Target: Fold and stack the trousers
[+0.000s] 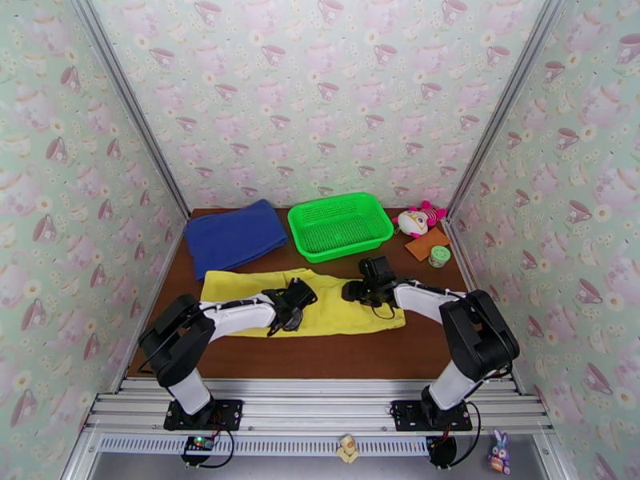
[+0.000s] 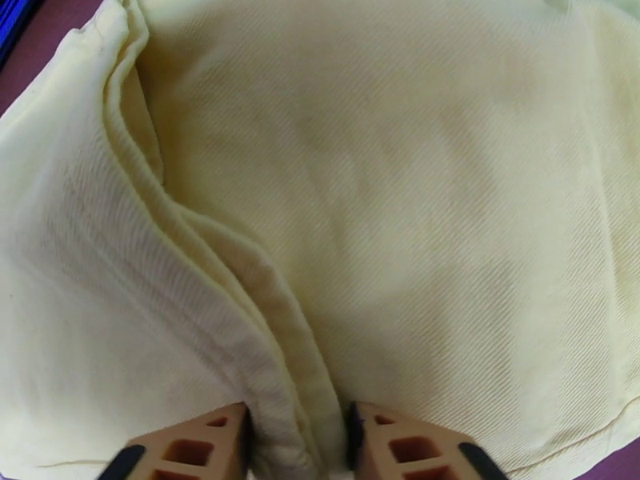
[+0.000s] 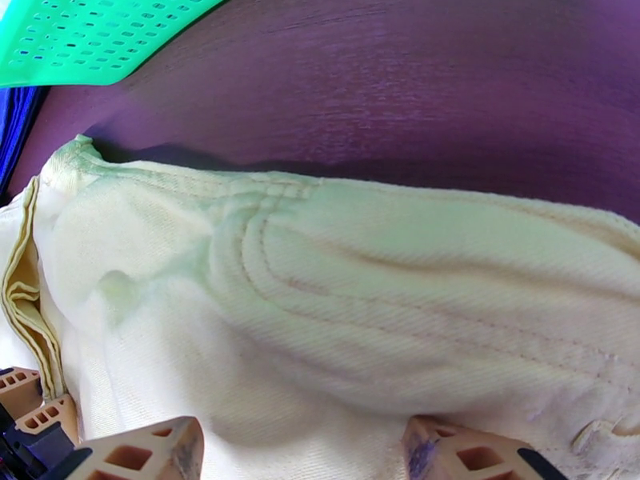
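Yellow trousers [image 1: 340, 314] lie flat mid-table [image 1: 320, 355], just near of the basket [image 1: 340, 224] and blue cloth [image 1: 234, 236]. The left gripper [image 2: 298, 422] pinches a raised fold near their middle. The right gripper [image 3: 300, 442] is spread over their right end, seemingly gripping nothing. Carry the fold over low and square, since the basket stands close on the far side.
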